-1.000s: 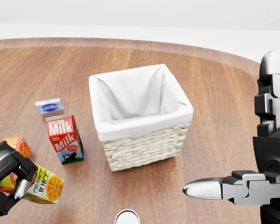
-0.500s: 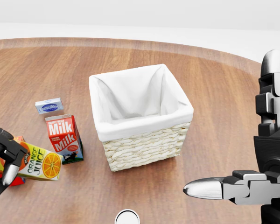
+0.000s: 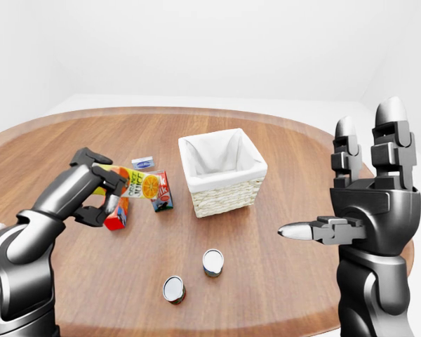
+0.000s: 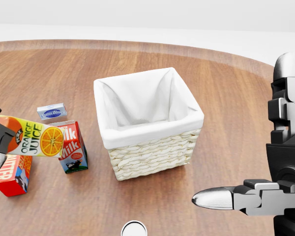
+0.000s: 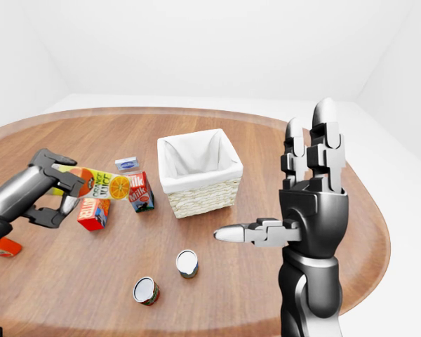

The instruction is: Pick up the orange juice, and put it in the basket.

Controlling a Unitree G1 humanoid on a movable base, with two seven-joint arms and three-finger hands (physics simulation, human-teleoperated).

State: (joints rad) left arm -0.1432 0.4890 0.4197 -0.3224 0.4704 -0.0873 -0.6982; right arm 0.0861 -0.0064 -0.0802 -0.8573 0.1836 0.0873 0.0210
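Over at the table's left side, the left hand [image 3: 97, 188] has its fingers wrapped round the orange juice [image 4: 32, 136], and the carton hangs on its side above the wood, clear of the surface, its round orange logo facing us. Just beneath it in the head view stands a red carton [image 4: 12, 174], and just right of that the milk carton [image 4: 69, 146] stands upright, the juice's end overlapping its top corner in that view. A small blue-and-white box [image 4: 52, 111] lies flat a little beyond the milk, toward the far edge. Moving right, the wicker basket [image 4: 152, 155] sits near the middle of the wooden table [image 3: 281, 151], white liner open. Toward the near edge, two cans [image 3: 174, 288] [image 3: 212, 261] stand close together, apart from the basket. At the right side, the right hand [image 5: 288, 203] is raised above the table, two fingers pointing straight up, thumb jutting out leftward, spread wide and holding nothing.
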